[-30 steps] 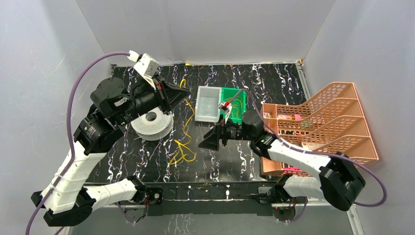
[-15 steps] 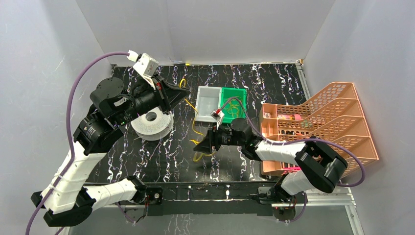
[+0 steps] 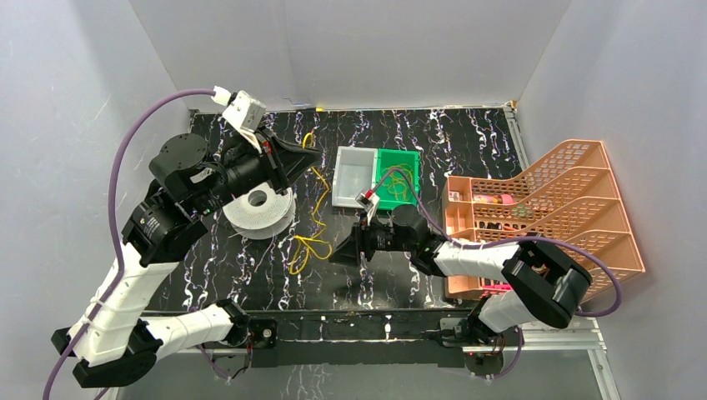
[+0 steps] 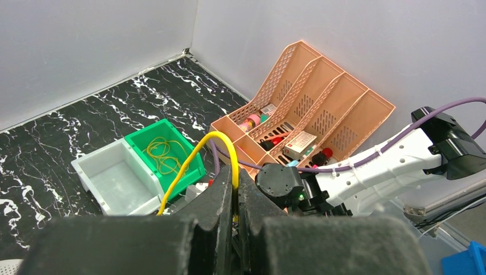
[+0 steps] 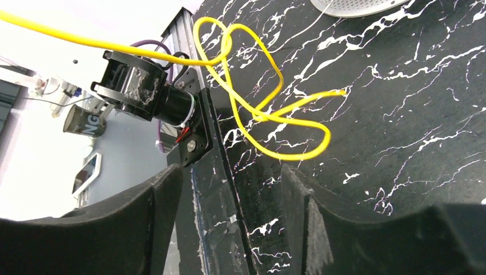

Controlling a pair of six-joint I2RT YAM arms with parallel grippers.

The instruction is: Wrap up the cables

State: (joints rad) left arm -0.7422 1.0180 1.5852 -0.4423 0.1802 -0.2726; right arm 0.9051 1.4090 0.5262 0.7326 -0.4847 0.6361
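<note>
1. Compared with a second ago, my right claw (image 3: 340,252) has swung in toward the spool (image 3: 258,212). The loose yellow loops swung a bit closer to it too.
2. My left claw (image 4: 236,180) is pinching the cable (image 4: 219,134) up above the spool's far-right side. The rest hangs down in loose loops above the table (image 3: 250,267) just right of the spool.
3. My right claw is spread wide and holding nothing, with the loops right ahead of it.
4. I reckon I should grab one strand low down, not the whole tangle, and keep it snug.
5. The cable is thin, glossy and looks springy. The spool is white, round and full of holes.
</note>
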